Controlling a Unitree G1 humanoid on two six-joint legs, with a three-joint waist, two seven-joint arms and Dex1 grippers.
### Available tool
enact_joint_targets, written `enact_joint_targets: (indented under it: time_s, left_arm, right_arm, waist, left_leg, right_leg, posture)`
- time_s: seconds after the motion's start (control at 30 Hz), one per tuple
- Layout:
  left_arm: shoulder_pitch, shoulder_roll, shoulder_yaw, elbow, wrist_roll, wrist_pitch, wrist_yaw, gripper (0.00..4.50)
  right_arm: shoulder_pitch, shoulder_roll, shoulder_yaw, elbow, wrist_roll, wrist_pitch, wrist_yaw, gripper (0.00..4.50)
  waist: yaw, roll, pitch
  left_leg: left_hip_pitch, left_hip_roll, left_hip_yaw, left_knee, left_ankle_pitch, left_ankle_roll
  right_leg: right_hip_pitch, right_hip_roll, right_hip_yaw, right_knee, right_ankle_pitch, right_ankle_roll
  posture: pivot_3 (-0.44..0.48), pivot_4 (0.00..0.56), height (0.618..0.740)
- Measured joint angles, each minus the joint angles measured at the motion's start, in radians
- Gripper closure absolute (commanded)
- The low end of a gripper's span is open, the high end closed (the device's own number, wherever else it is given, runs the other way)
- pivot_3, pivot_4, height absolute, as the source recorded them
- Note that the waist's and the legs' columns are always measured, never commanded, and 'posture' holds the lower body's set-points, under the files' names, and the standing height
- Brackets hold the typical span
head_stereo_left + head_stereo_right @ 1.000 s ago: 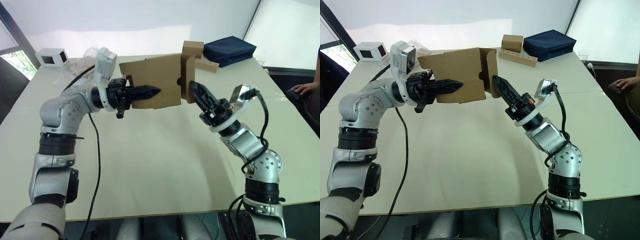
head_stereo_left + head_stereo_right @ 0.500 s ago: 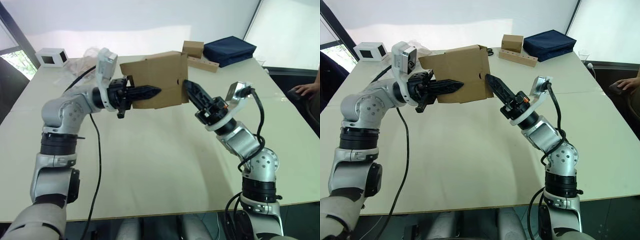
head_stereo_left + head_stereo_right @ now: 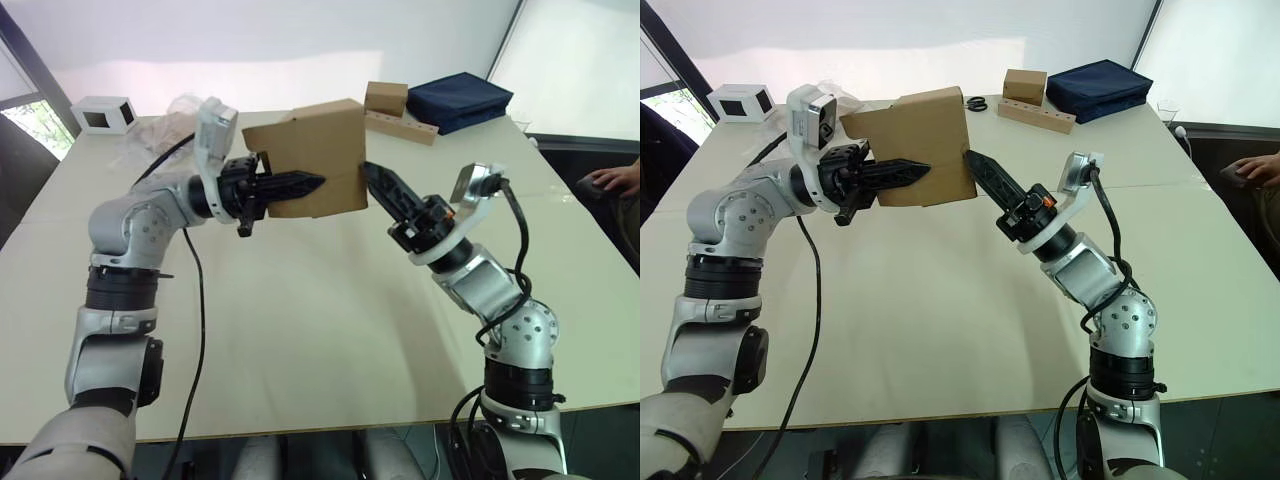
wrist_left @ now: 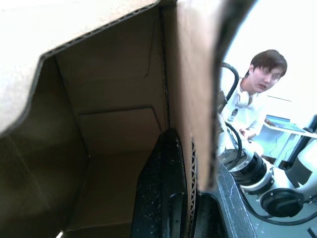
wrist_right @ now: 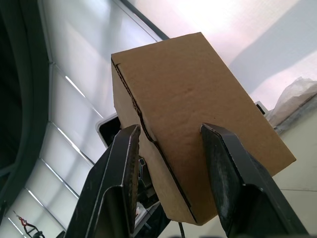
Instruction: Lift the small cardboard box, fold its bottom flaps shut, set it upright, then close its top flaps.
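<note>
The small cardboard box (image 3: 325, 150) hangs on its side above the table, plain brown. My left gripper (image 3: 300, 184) is shut on its near wall: in the left wrist view one black finger (image 4: 161, 193) lies inside the box against that wall. The bottom flaps (image 5: 173, 99) at the end facing my right arm lie folded flat against the box. My right gripper (image 3: 375, 178) points at that end with its tip near the middle of its edge. In the right wrist view its fingers (image 5: 119, 178) stand apart, so it is open, with the box just beyond them.
At the table's far side sit a white box with dark windows (image 3: 102, 113), crumpled plastic (image 3: 180, 108), a brown box on a long strip (image 3: 386, 98) and a dark blue bag (image 3: 460, 97). A person's hand (image 3: 612, 180) rests at the right edge. Bare table (image 3: 300, 330) lies below the box.
The flap that stood out from the box's right end has been pushed flat. My right gripper has moved left up to that end. The left gripper has kept its hold.
</note>
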Motion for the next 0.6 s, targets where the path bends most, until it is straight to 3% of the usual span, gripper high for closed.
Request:
enact_joint_targets:
  time_s: [0.6]
  left_arm:
    - [0.008,0.003,0.000,-0.022,-0.004,0.029,0.000,4.50]
  right_arm:
    - [0.030,-0.054,0.012,-0.053,-0.046,0.004,0.032,2.54]
  waist:
    - [0.000,0.000,0.000]
  left_leg:
    - [0.000,0.000,0.000,0.000,0.000,0.001]
  right_leg:
    - [0.000,0.000,0.000,0.000,0.000,0.000]
  posture:
    - [0.000,0.150,0.740]
